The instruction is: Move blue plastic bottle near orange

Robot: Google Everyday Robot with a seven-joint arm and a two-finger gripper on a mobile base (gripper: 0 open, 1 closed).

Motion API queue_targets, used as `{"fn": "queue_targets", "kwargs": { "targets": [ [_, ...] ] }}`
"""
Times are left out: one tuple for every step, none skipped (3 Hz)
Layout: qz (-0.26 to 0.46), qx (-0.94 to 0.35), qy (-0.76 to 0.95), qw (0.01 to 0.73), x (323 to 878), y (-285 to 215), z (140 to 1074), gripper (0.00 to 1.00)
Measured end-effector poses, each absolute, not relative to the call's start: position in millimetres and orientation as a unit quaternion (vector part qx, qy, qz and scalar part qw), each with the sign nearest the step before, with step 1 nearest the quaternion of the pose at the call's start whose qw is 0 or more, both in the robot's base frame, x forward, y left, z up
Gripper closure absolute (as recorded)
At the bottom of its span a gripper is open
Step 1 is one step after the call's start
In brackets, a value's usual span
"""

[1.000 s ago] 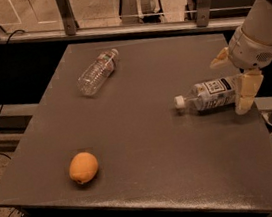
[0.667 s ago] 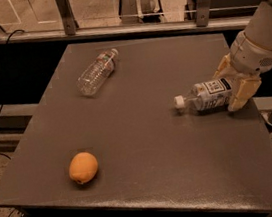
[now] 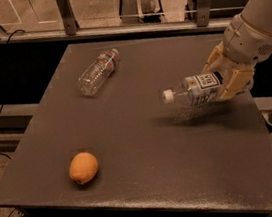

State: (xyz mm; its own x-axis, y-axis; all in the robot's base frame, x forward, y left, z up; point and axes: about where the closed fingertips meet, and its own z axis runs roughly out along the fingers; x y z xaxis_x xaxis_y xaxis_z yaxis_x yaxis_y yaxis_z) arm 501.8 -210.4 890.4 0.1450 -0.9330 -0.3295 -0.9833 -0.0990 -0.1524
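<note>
The blue plastic bottle (image 3: 196, 90), clear with a white cap and a wide white label, is held on its side a little above the table at the right, cap pointing left. My gripper (image 3: 225, 79) is shut on its base end, with tan fingers (image 3: 234, 86) on either side of it. The bottle's shadow lies on the table just below. The orange (image 3: 83, 168) sits on the table near the front left corner, far from the bottle.
A clear ribbed bottle (image 3: 97, 72) with a narrow label lies on its side at the back left. The dark table (image 3: 195, 173) drops off at every edge. A metal railing (image 3: 67, 11) runs behind it.
My gripper has closed on the blue plastic bottle and lifted it off the table. The bottle was lying on the surface a second ago. The orange and ribbed bottle have not moved.
</note>
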Motion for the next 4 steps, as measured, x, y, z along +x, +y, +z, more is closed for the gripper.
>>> {"fn": "queue_targets", "kwargs": {
  "targets": [
    [0.093,-0.746,0.634,0.183,484.1,-170.3,915.0,1.00],
    [0.099,-0.761,0.614,0.184,466.2,-128.0,923.4,1.00],
    [0.086,-0.768,0.612,0.166,448.2,-100.4,913.7,1.00],
    [0.072,-0.768,0.617,0.158,429.6,-85.9,897.7,1.00]
  ]
}}
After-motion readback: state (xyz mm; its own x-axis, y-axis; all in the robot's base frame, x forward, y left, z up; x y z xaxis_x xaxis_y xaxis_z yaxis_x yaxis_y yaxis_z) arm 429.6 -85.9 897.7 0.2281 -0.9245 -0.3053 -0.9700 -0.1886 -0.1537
